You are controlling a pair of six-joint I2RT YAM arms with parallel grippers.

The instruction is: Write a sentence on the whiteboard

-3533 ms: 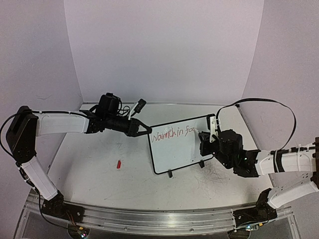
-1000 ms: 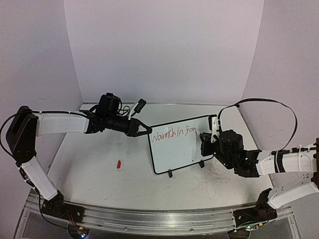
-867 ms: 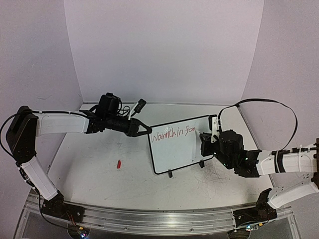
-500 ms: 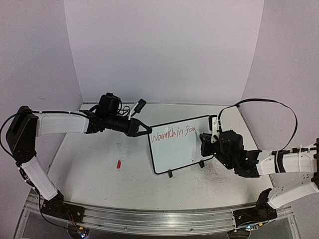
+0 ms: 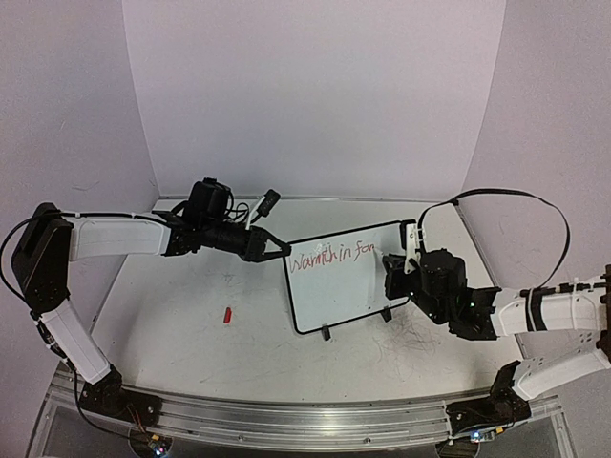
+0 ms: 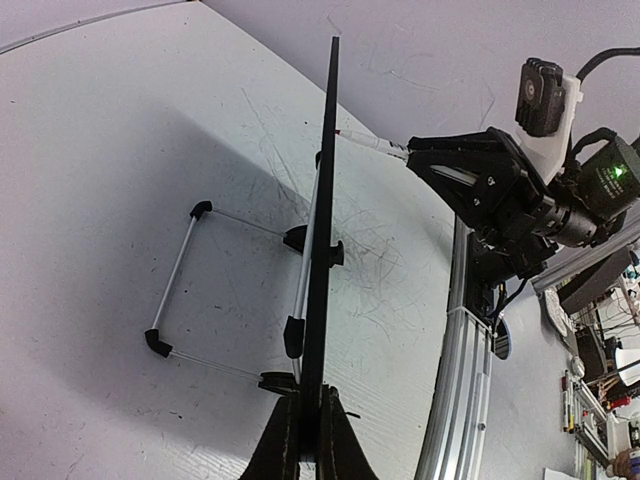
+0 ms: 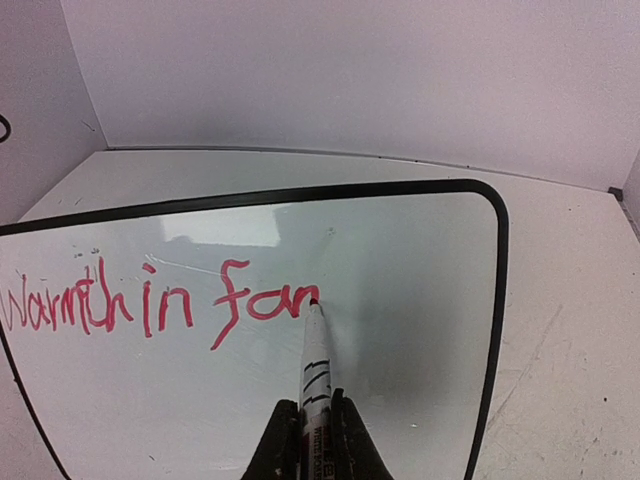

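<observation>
Nothing much moved vs earlier that I can see; arms hold pose. L tool (image 6: 308,415) clamps whiteboard (image 7: 400,270) edge, board standing on tabletop (image 6: 100,150). R tool (image 7: 316,425) clamps marker (image 7: 314,350), tip on sentence (image 7: 150,305) end; blank space lies right of tip.

top: high overview | left wrist: whiteboard (image 6: 325,200) edge-on | right wrist: close, its face

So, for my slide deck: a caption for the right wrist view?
Right pincer grips a marker, tip on the whiteboard, the red sentence reading "Warmth in fan".
</observation>
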